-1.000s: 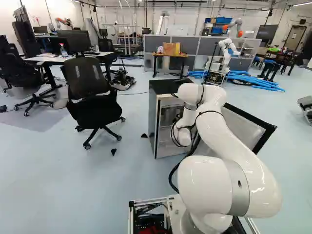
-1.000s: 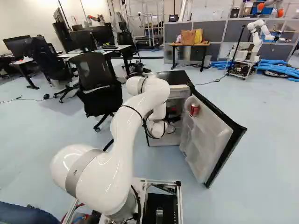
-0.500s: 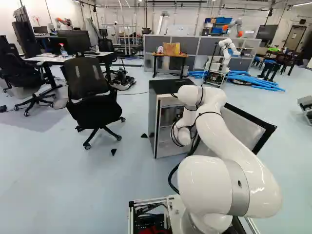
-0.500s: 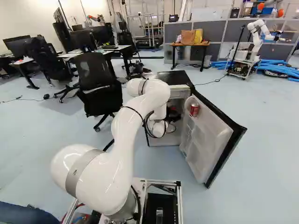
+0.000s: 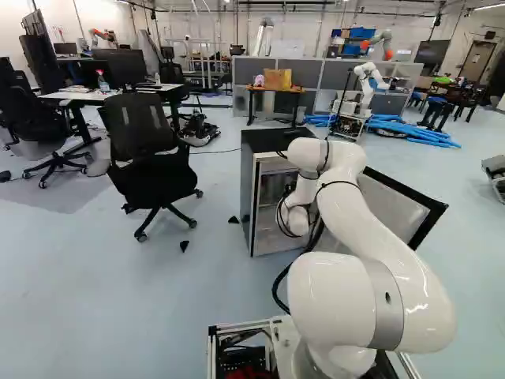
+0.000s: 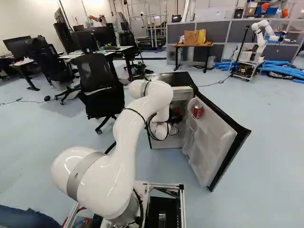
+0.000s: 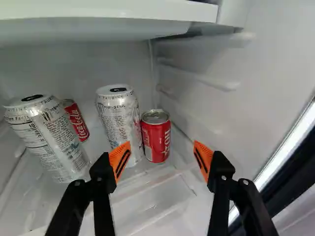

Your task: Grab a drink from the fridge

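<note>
A white arm point(image 6: 137, 116) reaches into an open fridge point(image 6: 173, 79), its black gripper point(image 6: 176, 115) partly in sight through the doorway. The wrist view shows the gripper point(image 7: 163, 156) with its two orange-padded fingers spread wide and nothing held between them. Ahead of the gap, inside the fridge, stands a short red can point(image 7: 156, 136), just beside a tall silver can point(image 7: 117, 115); one finger overlaps the silver can's lower part in the view. Farther to that finger's side stands a second silver can point(image 7: 47, 137), with another red can point(image 7: 76, 120) partly hidden behind it. A white ledge point(image 7: 98, 11) spans the space above the silver cans. The fridge door point(image 6: 213, 142) hangs wide, a third red can point(image 6: 198, 112) resting high on its inner side. A black office chair point(image 5: 147, 146) stands near the fridge in the left base view, while another robot point(image 5: 369, 85) stands well apart, beside blue tubes point(image 5: 414, 133) on the floor.
</note>
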Tool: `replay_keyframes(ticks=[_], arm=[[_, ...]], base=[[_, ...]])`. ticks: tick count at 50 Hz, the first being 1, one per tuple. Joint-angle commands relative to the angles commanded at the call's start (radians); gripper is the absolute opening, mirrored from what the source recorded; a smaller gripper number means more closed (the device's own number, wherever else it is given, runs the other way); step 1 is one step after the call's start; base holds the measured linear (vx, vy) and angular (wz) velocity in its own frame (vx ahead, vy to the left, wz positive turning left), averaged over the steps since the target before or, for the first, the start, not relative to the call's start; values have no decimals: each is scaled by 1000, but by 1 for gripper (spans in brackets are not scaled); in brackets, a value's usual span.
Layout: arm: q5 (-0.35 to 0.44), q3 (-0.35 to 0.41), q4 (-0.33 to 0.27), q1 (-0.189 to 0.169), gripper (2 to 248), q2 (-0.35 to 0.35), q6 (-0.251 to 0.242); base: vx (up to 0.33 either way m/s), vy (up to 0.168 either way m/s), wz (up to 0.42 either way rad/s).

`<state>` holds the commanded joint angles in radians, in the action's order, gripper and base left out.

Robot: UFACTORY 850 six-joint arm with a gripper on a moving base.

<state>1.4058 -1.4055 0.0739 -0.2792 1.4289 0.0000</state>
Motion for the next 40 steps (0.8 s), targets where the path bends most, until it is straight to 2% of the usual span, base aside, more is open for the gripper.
replay_keyframes(ticks=[17, 18, 22, 23, 28, 29, 40], arm=[[0, 0, 0, 0, 184, 0, 0], [0, 0, 0, 0, 170, 0, 0], [0, 0, 0, 0, 170, 0, 0], [0, 0, 0, 0, 157, 0, 0], [0, 0, 0, 0, 157, 0, 0], [0, 0, 0, 0, 145, 0, 0], [0, 0, 0, 0, 143, 0, 0]], base=[[0, 0, 0], [0, 0, 0], [0, 0, 0], [0, 0, 0], [0, 0, 0], [0, 0, 0], [0, 0, 0]])
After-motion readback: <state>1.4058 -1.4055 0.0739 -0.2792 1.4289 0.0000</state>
